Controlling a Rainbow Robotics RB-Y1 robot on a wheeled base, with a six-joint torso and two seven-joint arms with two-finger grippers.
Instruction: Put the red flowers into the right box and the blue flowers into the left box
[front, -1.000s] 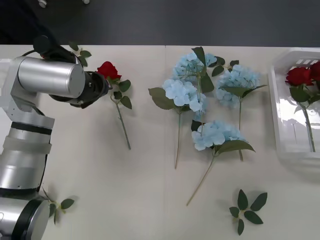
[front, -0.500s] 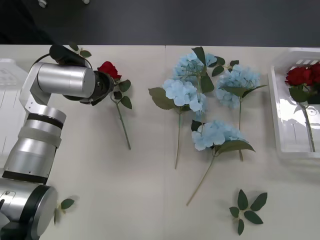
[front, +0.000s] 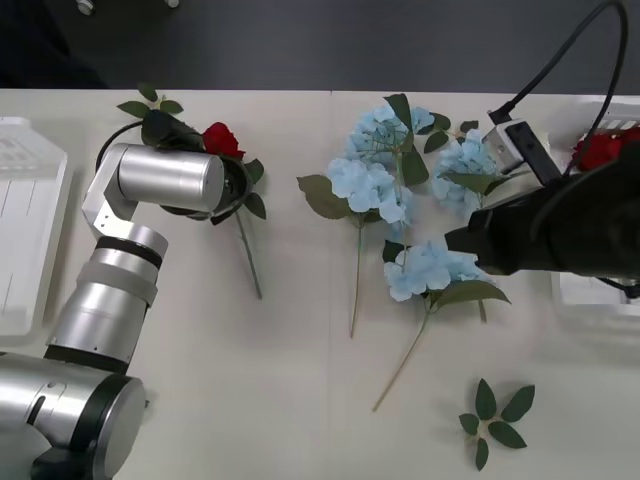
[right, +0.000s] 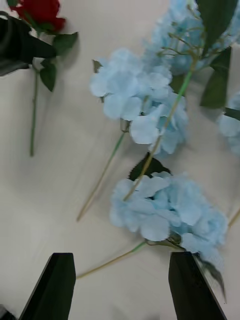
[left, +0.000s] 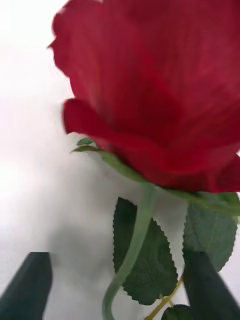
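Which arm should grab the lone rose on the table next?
Left. The left gripper is already at the red rose, fingers open astride its stem. The right gripper hovers open over the blue flowers, far from it.

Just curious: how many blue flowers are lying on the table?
4: one far-centre, one below it, one right, one nearest, beside the right hand. The arm may hide more.

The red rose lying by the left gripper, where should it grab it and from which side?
Probably the bare stem just under the bloom of the red rose. The left gripper is open, fingers either side of that stem, which lies flat on the table. Come from above, closing across the stem, above the leaves.
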